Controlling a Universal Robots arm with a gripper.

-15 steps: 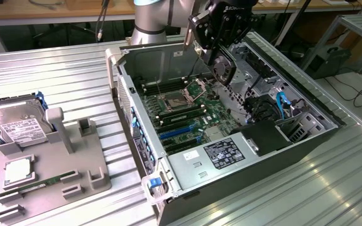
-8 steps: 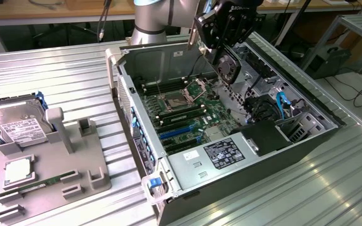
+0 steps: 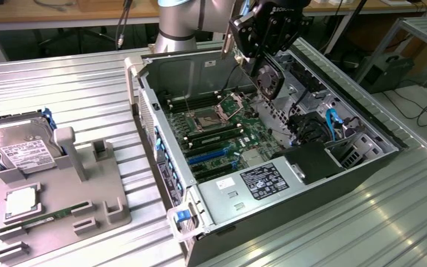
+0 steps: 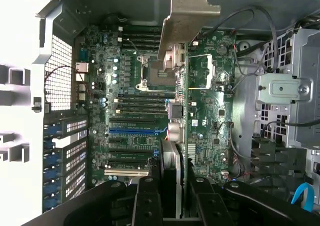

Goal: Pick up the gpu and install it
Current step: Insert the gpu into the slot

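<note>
1. Hanging over the open grey metal computer case (image 3: pixel 198 72), the robot's black fingers (image 4: pixel 147 202) are partly closed and clamp the gpu (image 3: pixel 267 78) from both sides. The gpu is a thin flat black rectangular card with a round black fan on one face.
2. The gpu is carried on edge above the inside of the case, clear of the boards and not seated in any slot.
3. Its long pale silvery metal bracket (image 3: pixel 229 43) sits at the end of the card nearest the case wall that lies farthest back in the exterior view.
4. A green circuit motherboard (image 3: pixel 221 130) covers the floor of the case, directly beneath the card, and a long blue expansion slot (image 4: pixel 132 131) lies on it.
5. Beside the case, to the exterior view's left, a grey plastic holder tray (image 3: pixel 65 183) rests on the ribbed metal tabletop (image 3: pixel 80 94).
6. That tray carries a silver boxy hard drive with a white label (image 3: pixel 17 147) and a narrow green memory stick (image 3: pixel 50 216), both well apart from the case.
</note>
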